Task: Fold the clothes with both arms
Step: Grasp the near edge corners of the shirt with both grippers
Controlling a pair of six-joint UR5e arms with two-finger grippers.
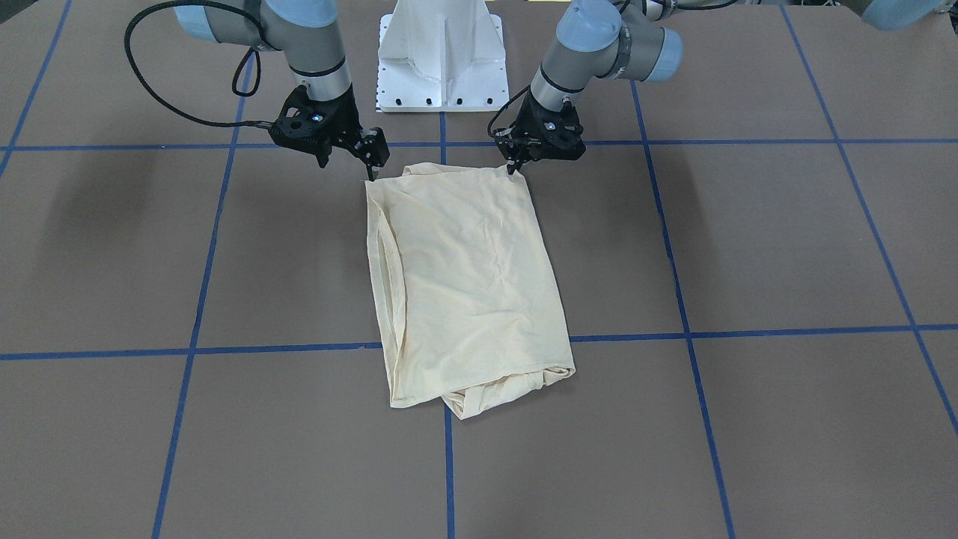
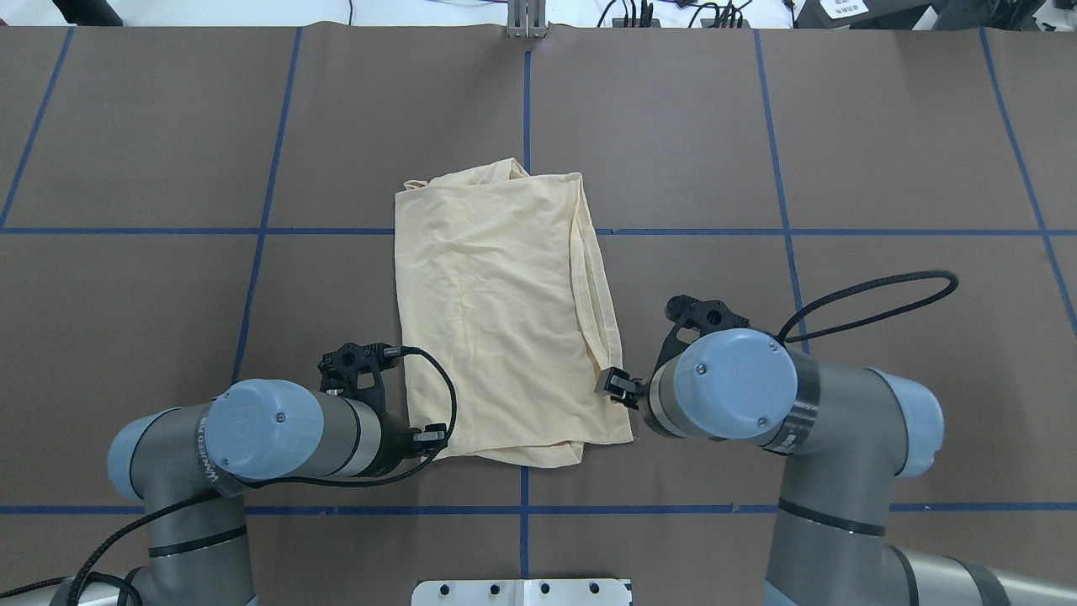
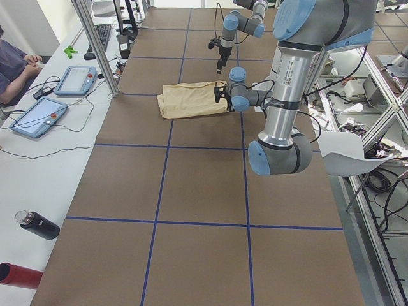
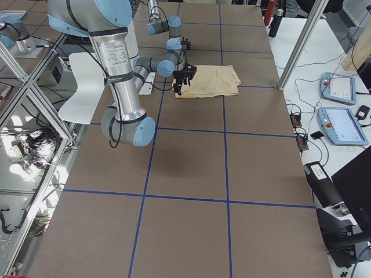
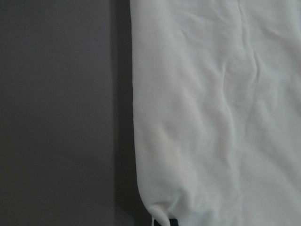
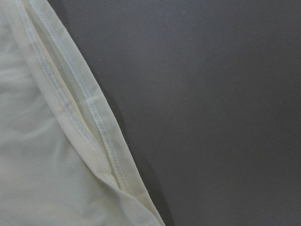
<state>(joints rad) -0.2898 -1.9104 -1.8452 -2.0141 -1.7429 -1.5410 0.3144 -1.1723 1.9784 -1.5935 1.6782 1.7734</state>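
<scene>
Garment, one: a pale cream-yellow T-shirt (image 1: 464, 277), folded to a long rectangle and lying flat at the middle of the desk (image 1: 748, 247), across two crossing blue tape lines (image 1: 449, 479). Its upper face was plain cloth with light creases. The end away from the robot was bunched, and a rounded fold poked out past the edge. Along the edge on the robot's right, two stitched hems (image 6: 80, 108) lay one over the other.

Arms, two: left arm (image 2: 278, 429) and right arm (image 2: 732, 387), silver tubes with light blue caps. Lettering ran along the left arm's joint band, too small to read.

Claws, two, both black.
- Left claw (image 1: 515, 166): the tips were together on the T-shirt's near corner on that side, and the cloth puckered at the fingertip (image 5: 171, 221) in the left wrist view.
- Right claw (image 1: 372, 174): the tip hovered above the other near corner. Whether it was parted or pinched could not be told.

Other entries:
- One white pedestal base (image 1: 441, 60), standing between the arms.
- One white side desk (image 3: 38, 166) along the far edge, carrying:
  - two screen pendants (image 3: 75, 80)
  - one black bottle (image 3: 37, 224)
  - one red bottle (image 3: 16, 275)
- One seated person (image 3: 13, 70), partly in view at that side desk.
</scene>
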